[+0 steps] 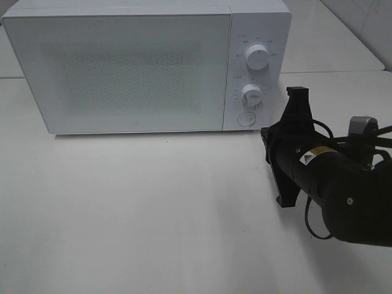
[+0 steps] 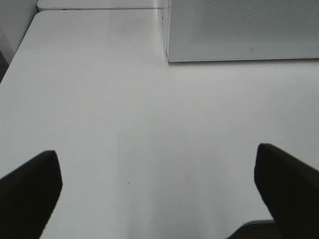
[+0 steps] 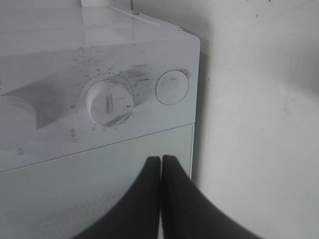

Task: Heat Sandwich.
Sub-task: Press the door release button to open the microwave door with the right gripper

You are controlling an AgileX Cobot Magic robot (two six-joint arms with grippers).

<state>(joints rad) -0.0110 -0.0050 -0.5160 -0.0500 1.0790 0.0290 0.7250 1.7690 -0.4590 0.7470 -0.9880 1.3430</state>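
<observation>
The sandwich is out of view in every frame. The white microwave (image 1: 122, 67) stands at the back of the table with its door closed. My right gripper (image 1: 267, 136) is shut with nothing in it, just in front of the microwave's lower right corner, near the round door button (image 1: 246, 119). In the right wrist view its fingers (image 3: 149, 199) are pressed together, pointing at the microwave (image 3: 99, 40) below the lower dial (image 3: 109, 102) and the button (image 3: 172, 88). My left gripper (image 2: 158, 174) is open over bare table, with the microwave (image 2: 239, 30) ahead.
Two dials (image 1: 257, 56) (image 1: 252, 94) sit on the microwave's control panel. The white table (image 1: 153, 208) stretches in front of the microwave. The right arm's black body and cables (image 1: 343, 184) fill the right side.
</observation>
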